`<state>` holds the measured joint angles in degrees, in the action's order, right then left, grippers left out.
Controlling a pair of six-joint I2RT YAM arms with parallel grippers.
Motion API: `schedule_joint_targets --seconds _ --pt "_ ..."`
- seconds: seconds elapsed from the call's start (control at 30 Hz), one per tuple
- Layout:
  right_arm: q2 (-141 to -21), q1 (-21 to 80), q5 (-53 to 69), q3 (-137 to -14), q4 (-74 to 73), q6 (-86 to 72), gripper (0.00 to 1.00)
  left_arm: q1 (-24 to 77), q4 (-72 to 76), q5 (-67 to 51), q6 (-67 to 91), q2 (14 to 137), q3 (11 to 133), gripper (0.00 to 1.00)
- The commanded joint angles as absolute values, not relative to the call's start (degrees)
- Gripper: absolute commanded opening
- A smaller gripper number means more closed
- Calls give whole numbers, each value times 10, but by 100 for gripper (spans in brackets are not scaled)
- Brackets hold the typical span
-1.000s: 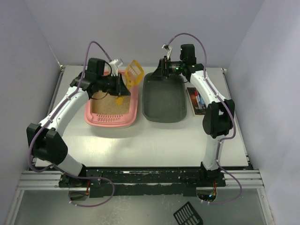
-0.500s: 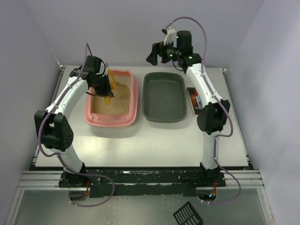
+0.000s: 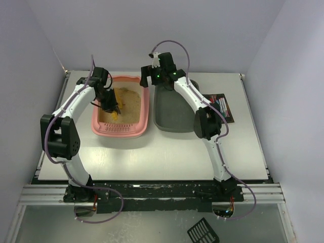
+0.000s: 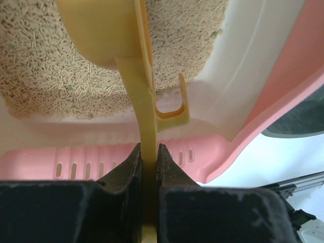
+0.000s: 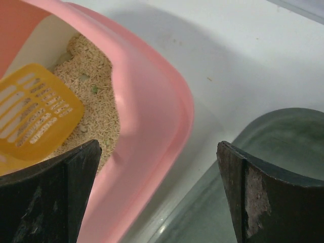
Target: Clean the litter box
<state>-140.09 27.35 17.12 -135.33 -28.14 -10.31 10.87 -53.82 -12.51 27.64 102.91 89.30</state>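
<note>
Compared with a second ago, the left gripper (image 4: 148,152) has come down from the back rim into the litter box (image 3: 119,130). The yellow scoop (image 4: 144,101) it held up in the air then is now down among the litter (image 4: 40,76). Its jaws are narrow, pinched on the flat handle of the scoop, and the slotted blade lies out ahead on the tan grains.

The right arm has swung left. Its gripper (image 5: 158,147) was over the back of the grey tray (image 3: 172,119) and now hangs above the gap between that tray and the back right corner of the pink box. Its jaws stand wide with nothing between them.

The litter box sits on the left half of the table (image 3: 152,157), in front of the left arm, just beside the grey tray and parallel to it. It holds a bed of tan, pellet-like litter, heaped toward the back and right, with bare white floor showing along the near wall in the left wrist view. The grey tray shows its dark floor. To its right lies a dark packet (image 3: 220,107).
</note>
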Motion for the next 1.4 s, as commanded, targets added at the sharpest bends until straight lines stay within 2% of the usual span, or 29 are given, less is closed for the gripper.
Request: schedule_joint_targets --seconds 0.0,0.37,0.53,0.83,1.07,1.37 --pt "-1407 280 157 -1376 -259 -116 100 89 -513 -177 292 1015 864 7" --pt "-1404 299 165 -1349 -263 -120 100 87 -524 -165 250 1084 889 7" --pt "-1401 303 185 -1337 -266 -120 100 97 -608 -78 201 1101 958 7" --pt "-1403 319 178 -1335 -272 -126 100 125 -714 78 203 1099 1031 7" --pt "-1402 328 160 -1338 -275 -129 100 177 -714 89 197 1132 1025 7" --pt "-1396 329 147 -1328 -277 -126 100 221 -710 -6 185 1198 1047 7"
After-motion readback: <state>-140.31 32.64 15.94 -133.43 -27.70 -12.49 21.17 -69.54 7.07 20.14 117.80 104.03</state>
